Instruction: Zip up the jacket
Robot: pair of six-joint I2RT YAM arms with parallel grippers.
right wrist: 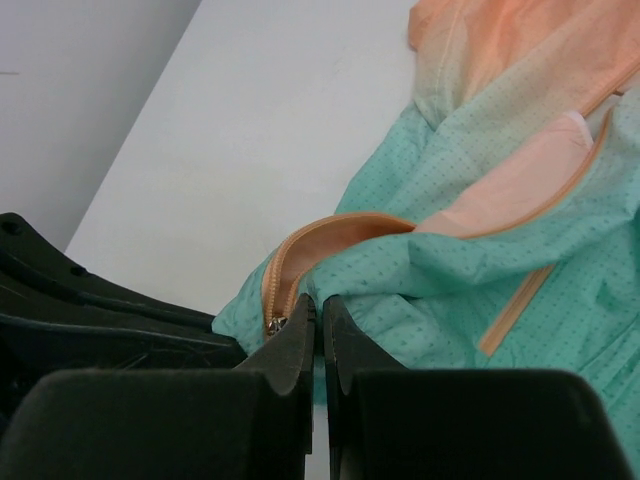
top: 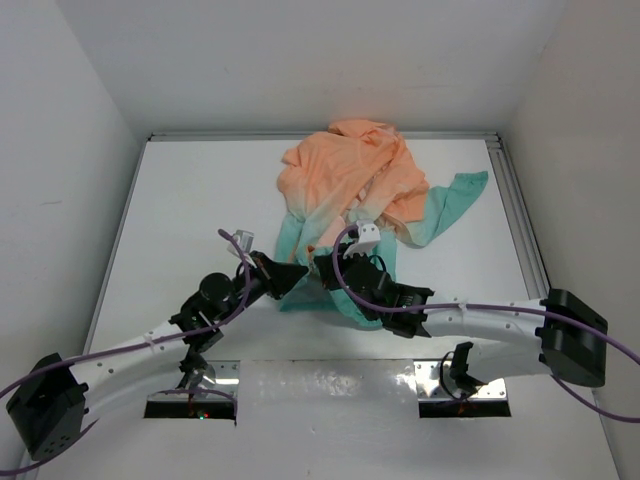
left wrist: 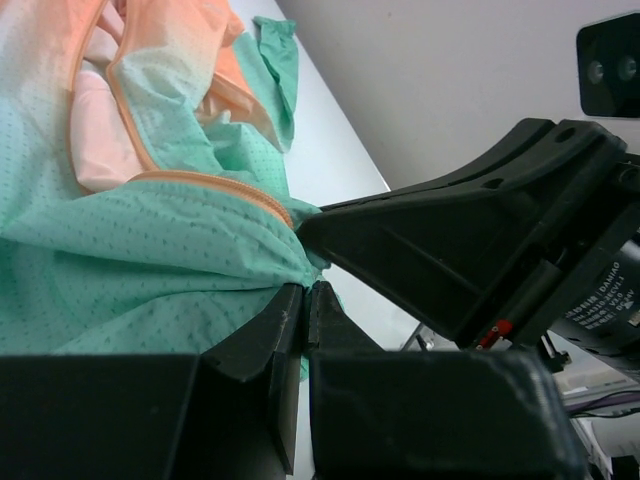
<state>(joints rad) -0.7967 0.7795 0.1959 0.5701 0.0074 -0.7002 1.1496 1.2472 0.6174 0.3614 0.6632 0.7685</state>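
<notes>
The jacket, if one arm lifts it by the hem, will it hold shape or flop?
Probably floppy: the jacket lies crumpled in soft folds, so it should drape and sag. It looks thin, so likely light. Fabric puckers where the left gripper pinches it, so tugging may stretch it before the heap slides.

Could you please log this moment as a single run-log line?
left gripper: shut on teal hem of soft peach-to-teal fabric jacket | right gripper: shut on jacket beside orange zipper | zipper: open
</notes>
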